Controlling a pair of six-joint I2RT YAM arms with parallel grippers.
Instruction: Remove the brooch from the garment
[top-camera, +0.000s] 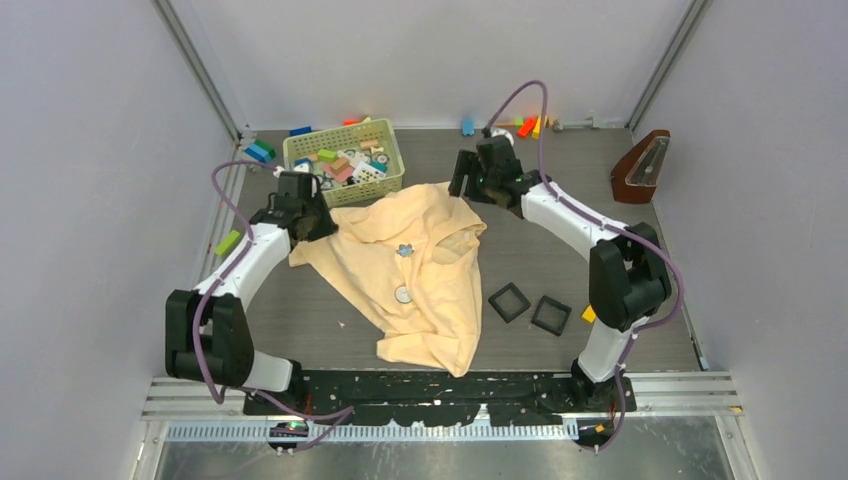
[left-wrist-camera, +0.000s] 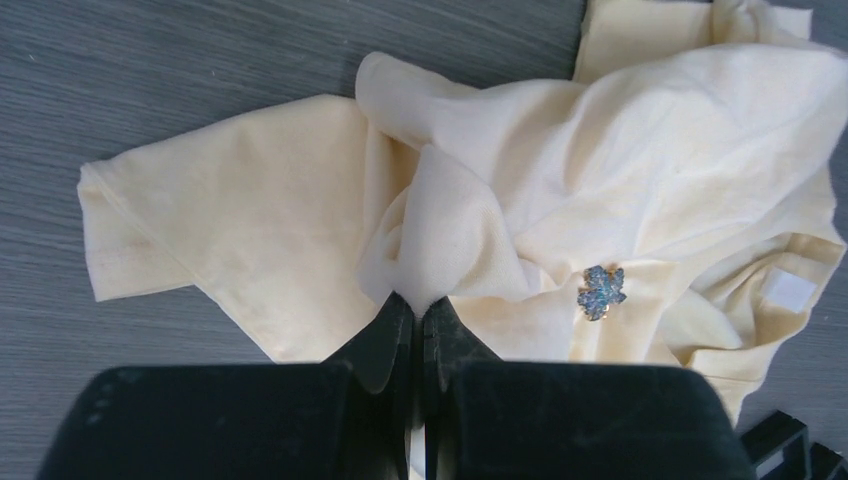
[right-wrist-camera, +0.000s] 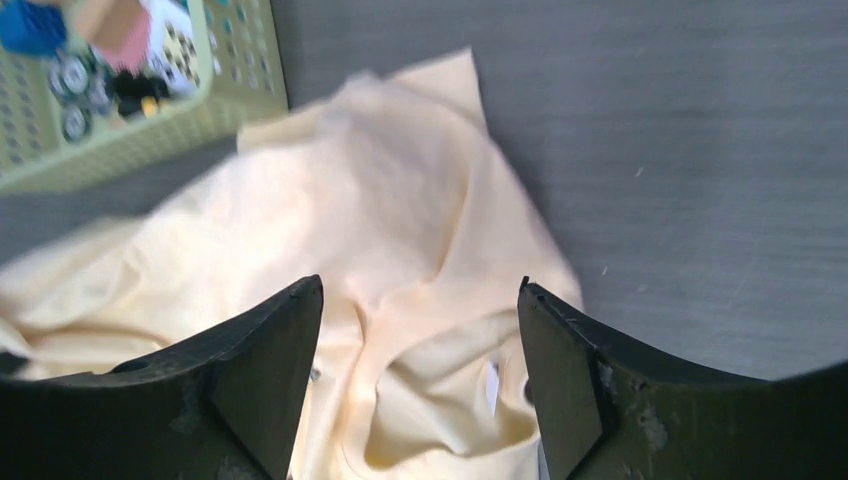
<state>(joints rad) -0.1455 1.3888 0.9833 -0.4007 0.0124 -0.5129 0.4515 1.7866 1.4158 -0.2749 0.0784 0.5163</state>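
Observation:
The garment (top-camera: 430, 290) is a pale yellow shirt crumpled on the dark table. The brooch (top-camera: 404, 250), a tiny silvery-blue ornament, is pinned near the shirt's middle; it also shows in the left wrist view as the brooch (left-wrist-camera: 601, 291), right of the jaws. My left gripper (left-wrist-camera: 420, 305) is shut on a raised fold of the garment (left-wrist-camera: 250, 220) at its left sleeve side, where the left gripper (top-camera: 322, 228) meets the cloth. My right gripper (right-wrist-camera: 420, 285) hangs open over the collar area of the garment (right-wrist-camera: 380, 200), nothing between its fingers; from above, the right gripper (top-camera: 464, 186) sits at the shirt's far right corner.
A flat round grey disc (top-camera: 403, 295) lies on the shirt below the brooch. Two black square trays (top-camera: 509, 301) (top-camera: 551, 315) sit right of the shirt. A green basket (top-camera: 345, 160) of small parts stands behind it. A metronome (top-camera: 640, 168) stands at the far right.

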